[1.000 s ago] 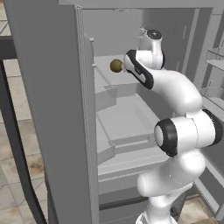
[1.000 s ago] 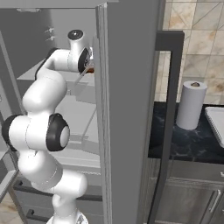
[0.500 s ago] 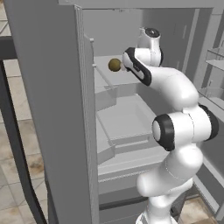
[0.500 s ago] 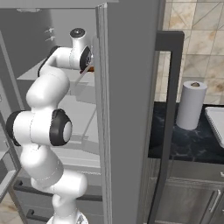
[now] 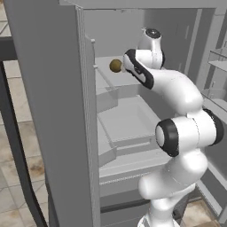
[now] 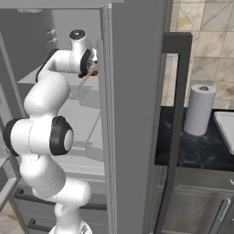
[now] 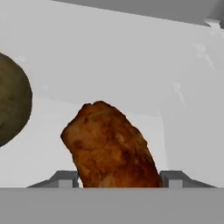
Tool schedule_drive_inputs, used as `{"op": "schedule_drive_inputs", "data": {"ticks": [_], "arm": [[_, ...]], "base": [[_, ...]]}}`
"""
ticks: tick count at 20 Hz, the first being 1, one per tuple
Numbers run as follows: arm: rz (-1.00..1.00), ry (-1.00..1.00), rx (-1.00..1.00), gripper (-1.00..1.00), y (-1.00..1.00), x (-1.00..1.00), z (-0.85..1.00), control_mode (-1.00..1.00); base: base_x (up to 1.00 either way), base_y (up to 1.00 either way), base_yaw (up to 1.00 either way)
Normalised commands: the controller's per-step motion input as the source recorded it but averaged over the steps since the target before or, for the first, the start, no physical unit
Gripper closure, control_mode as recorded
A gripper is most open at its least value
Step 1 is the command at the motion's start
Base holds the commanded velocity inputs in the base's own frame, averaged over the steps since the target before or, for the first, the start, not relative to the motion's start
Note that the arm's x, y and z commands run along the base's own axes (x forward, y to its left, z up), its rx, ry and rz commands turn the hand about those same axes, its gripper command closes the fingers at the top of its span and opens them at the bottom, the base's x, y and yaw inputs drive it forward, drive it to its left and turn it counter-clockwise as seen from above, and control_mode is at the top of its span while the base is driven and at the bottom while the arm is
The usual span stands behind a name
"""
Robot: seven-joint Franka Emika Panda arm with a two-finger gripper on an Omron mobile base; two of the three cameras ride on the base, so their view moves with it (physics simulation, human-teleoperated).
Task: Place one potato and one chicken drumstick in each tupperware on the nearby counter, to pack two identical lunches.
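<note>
Hand view puts us right on a chicken drumstick (image 7: 111,146), sitting between our gripper (image 7: 119,178) tips; whether they pinch it or merely straddle it, we cannot tell. A potato (image 5: 116,65) waits just beside it on the fridge shelf (image 5: 128,117). We judge the packing barely begun: no tupperware is visible, and every item remains to be carried over.

White arm (image 6: 45,100) in open fridge (image 6: 132,91), paper towel roll (image 6: 199,109), pincer possibly hidden
</note>
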Motion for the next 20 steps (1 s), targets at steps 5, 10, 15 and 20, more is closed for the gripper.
{"op": "schedule_drive_inputs", "data": {"ticks": [5, 10, 15, 20], "arm": [[-0.01, -0.21, 0.0, 1.0, 0.51, -1.0, -0.51, -1.0], [-0.04, -0.25, 0.03, 1.0, 0.22, -1.0, -0.11, -1.0], [-0.06, -0.03, 0.16, 1.0, 0.0, -1.0, 0.23, -1.0], [-0.01, 0.0, 0.2, 1.0, 0.0, -1.0, 0.29, -1.0]], "base": [[0.0, 0.0, 0.0], [0.0, 0.0, 0.0], [0.0, 0.0, 0.0], [0.0, 0.0, 0.0]]}}
